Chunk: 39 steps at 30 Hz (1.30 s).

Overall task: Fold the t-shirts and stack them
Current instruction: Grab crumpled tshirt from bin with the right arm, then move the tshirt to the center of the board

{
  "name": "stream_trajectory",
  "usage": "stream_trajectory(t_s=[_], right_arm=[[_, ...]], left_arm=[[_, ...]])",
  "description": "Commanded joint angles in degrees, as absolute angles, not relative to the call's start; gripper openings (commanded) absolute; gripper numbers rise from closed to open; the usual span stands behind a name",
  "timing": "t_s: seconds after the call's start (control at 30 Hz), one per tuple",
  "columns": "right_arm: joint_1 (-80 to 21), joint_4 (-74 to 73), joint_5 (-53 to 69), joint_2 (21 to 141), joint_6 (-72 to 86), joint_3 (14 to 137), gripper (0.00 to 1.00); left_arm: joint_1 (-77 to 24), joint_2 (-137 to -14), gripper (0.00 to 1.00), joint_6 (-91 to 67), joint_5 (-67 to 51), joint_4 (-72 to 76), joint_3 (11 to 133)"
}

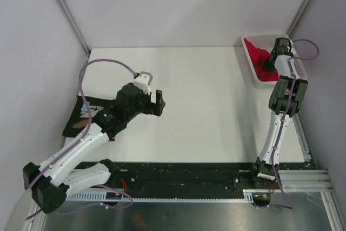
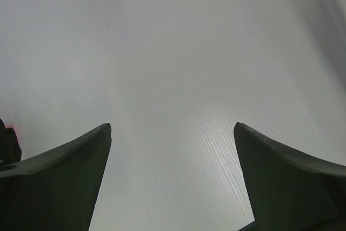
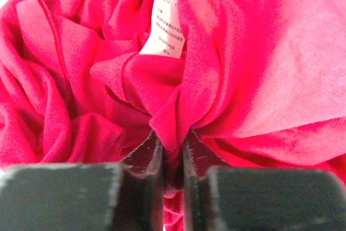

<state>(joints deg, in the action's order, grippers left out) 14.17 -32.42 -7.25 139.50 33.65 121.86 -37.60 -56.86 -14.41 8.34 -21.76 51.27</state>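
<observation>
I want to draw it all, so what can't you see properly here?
Black t-shirt: top view, left arm covers most of its print.
Pink t-shirt: top view, right arm hides part of it.
Label: right wrist view, writing too small to read.

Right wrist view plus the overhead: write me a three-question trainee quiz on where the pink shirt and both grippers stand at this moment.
1. True or false: the crimson-pink shirt lies bunched inside the white basket at the far right corner of the table.
2. What is the right gripper pinching? A: a fold of the crimson-pink shirt. B: the shirt's white care label. C: the basket's rim.
3. Fill the gap: the left gripper hangs over bare table, holding nothing, with its jaws ___.
Key: 1 true; 2 A; 3 open.
</observation>
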Motion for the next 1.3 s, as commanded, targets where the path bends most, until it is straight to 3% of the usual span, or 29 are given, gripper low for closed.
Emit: stream_trajectory(t_s=[0.0, 0.1, 0.43, 0.87, 1.27], right_arm=[[14.32, -33.51, -4.15, 138.40, 34.18, 126.03, 0.05], [14.40, -34.37, -4.35, 135.59, 34.16, 128.77, 0.01], [12.33, -33.69, -7.21, 119.15, 33.04, 134.32, 0.00], [3.83, -27.82, -6.61, 87.61, 30.51, 127.23, 0.00], [-9.51, -24.38, -5.85, 79.50, 31.25, 121.64, 0.00]], left_arm=[[-36.89, -56.68, 0.99, -12.66, 8.16, -20.46, 51.15], [-36.90, -56.18, 0.99, -12.58, 8.56, -20.48, 51.15], [-36.50, -55.08, 0.99, -12.66, 9.34, -20.42, 51.06], [-34.82, -54.63, 0.99, -12.83, 9.95, -20.39, 50.74], [-33.48, -55.59, 0.99, -13.01, 9.39, -20.35, 50.73]])
